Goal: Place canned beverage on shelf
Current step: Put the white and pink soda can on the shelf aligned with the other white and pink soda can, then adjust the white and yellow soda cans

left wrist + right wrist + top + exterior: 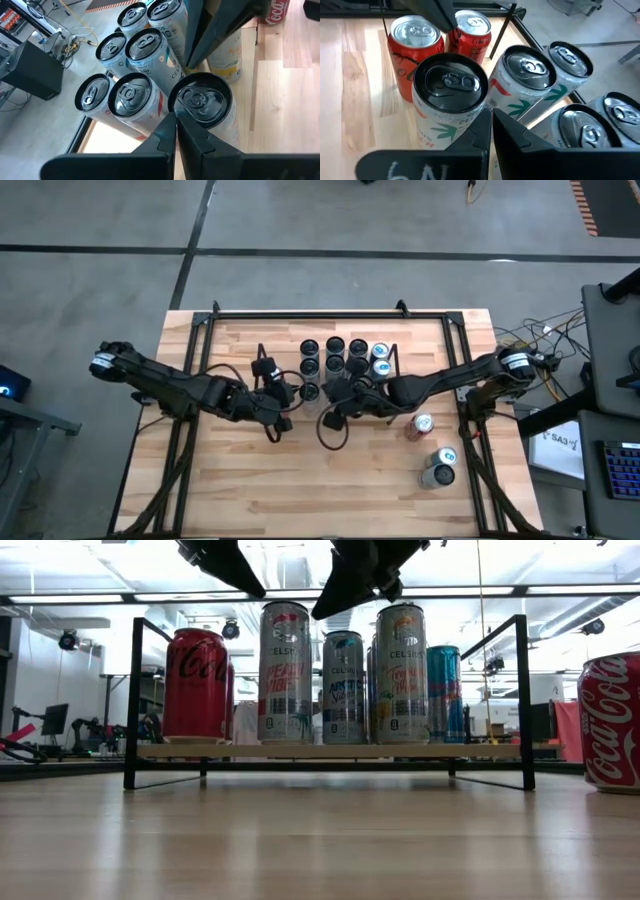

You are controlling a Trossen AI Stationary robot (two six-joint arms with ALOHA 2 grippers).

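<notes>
high view: the shelf [392,355] carries about twelve cans; both tools, left tool [282,402] and right tool [335,402], hover closed and empty at its near edge. three cans wait on the tabletop [240,480] to the right: a red coca-cola can [420,426] and two silver cans [438,470]. low view: celsius cans [286,673] stand upright on the shelf. wrist views: fingers pressed together above can tops. likely three placements remain.

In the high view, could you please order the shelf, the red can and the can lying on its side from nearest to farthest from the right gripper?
From the right gripper:
1. Shelf, directly below it.
2. Red can, standing off the shelf towards the table's right.
3. Can lying on its side, beyond the red can.
</notes>
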